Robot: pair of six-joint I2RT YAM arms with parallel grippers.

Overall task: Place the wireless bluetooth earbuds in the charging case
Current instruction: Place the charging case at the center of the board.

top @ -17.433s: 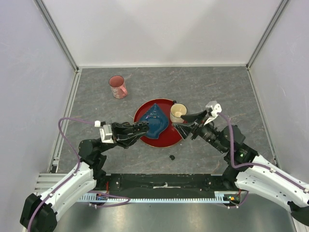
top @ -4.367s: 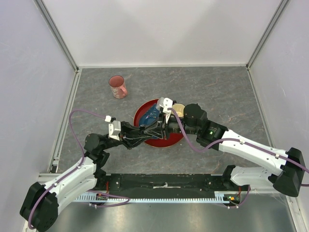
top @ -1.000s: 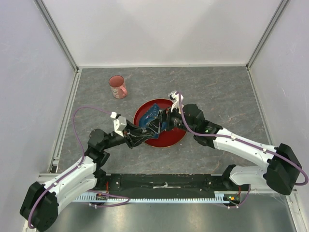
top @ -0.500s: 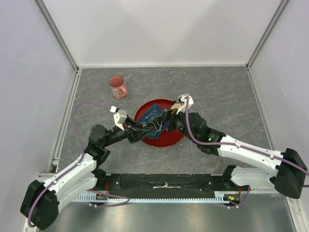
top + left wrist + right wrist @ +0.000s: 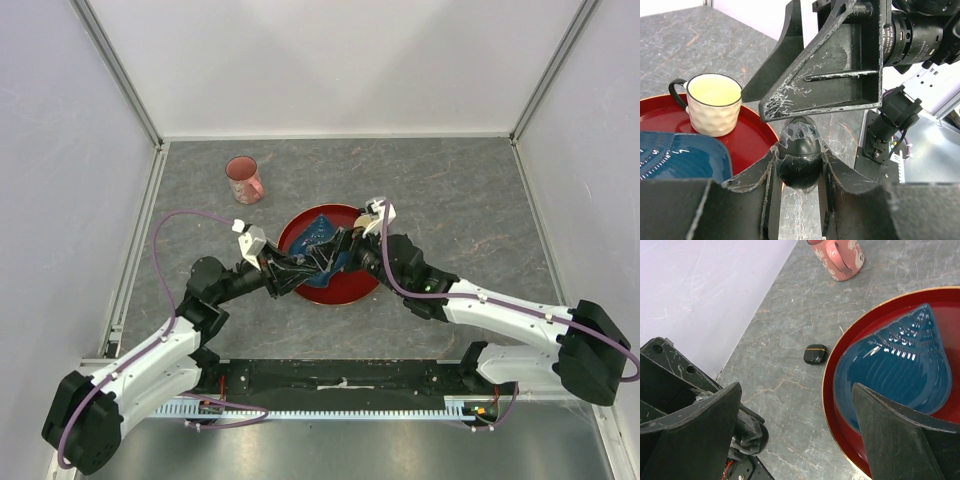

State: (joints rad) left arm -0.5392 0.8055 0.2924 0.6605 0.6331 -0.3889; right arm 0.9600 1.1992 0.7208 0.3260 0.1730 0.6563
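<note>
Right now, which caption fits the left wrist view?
Left gripper clamps a black oval case near the open right gripper.

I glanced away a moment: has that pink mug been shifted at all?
No. The pink mug sits where it was, with the same gap behind and left of the red tray.

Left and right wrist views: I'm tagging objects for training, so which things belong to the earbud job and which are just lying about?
Job: black oval charging case, held in the left gripper; open right gripper; small black gold-seamed case on the table. No earbuds show.
Lying about: cream cup, blue shell dish, red tray, pink mug.
</note>
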